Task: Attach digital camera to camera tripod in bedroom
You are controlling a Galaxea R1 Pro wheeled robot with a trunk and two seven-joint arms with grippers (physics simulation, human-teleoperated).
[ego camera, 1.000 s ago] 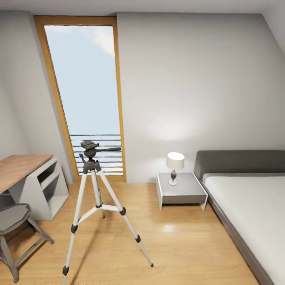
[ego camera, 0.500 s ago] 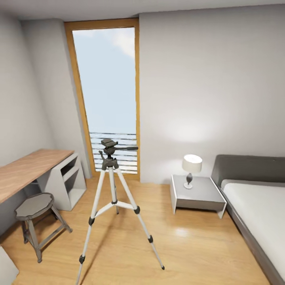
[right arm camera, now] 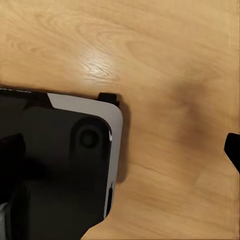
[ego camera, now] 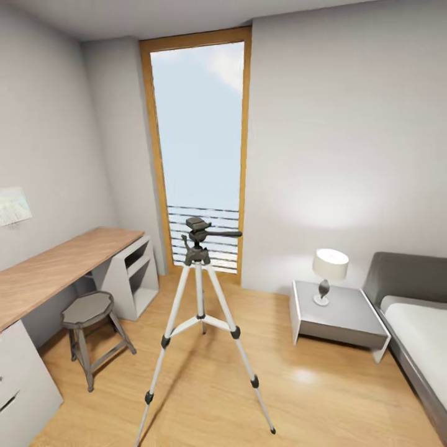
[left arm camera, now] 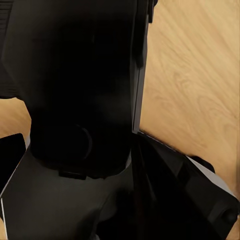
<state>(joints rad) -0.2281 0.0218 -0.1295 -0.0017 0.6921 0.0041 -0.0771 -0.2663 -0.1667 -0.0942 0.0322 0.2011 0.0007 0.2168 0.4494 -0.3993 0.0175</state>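
**Tripod upright mid-room; pincer state unreadable on both arms**

Straight ahead in the bedroom, on the light wood floor (ego camera: 323, 385): the camera tripod (ego camera: 200, 310), upright on three spread silver legs with black joints and feet. On top, a black head (ego camera: 197, 226) with nothing mounted on it and a long pan handle (ego camera: 226, 233) pointing toward the bed side of the room. Well apart from every piece of furniture.

Behind it, a tall wood-framed window (ego camera: 198, 124) with horizontal rails across its lowest part. To the left, a long wood-topped desk (ego camera: 62, 264) against the pale grey wall, with a small round-seated metal stool (ego camera: 88, 310) just beside it. To the right, a low grey nightstand (ego camera: 338, 320) bearing a lit table lamp (ego camera: 328, 268), then the grey bed (ego camera: 413, 310) at the frame's edge.

Cannot tell whether the left gripper is apart, together or clamped on anything: from the left wrist view, merely dark, blurred shapes close to the lens over wood floor. Same for the right gripper: from the right wrist view, a black-and-grey robot panel (right arm camera: 75, 150) above the floor and one small black tip (right arm camera: 233, 149), too little to judge spread or contact.
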